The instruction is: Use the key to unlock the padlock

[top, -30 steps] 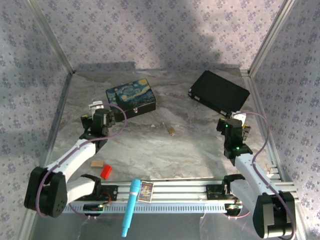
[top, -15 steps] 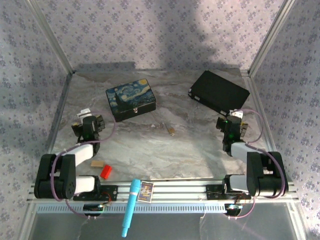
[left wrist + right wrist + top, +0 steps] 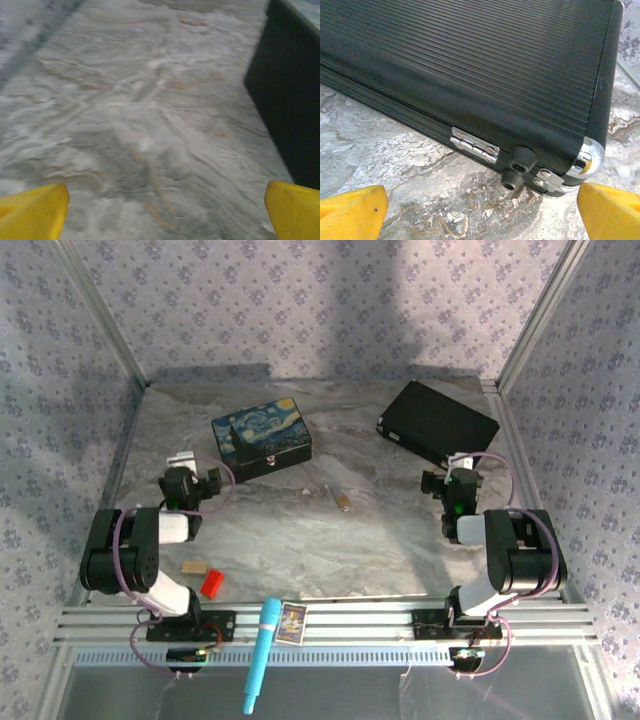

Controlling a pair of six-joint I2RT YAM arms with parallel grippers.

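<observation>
The tiny brass padlock lies on the marble table near the middle. A thin silvery piece runs up-left from it; whether that is the shackle or the key I cannot tell. My left gripper sits well left of the padlock, beside the Starry Night box. Its yellow fingertips stand wide apart over bare marble, so the left gripper is open. My right gripper is off to the padlock's right, facing the black case. The right gripper is open and empty.
The black ribbed case lies close ahead of the right fingers, hinge and rubber feet toward me. The box's dark side is right of the left fingers. A tan block, red brick, blue pen and small card lie near the front rail.
Both arms have folded back and up over their bases, so the grippers sit slightly shifted. The padlock and the other objects have not moved.
</observation>
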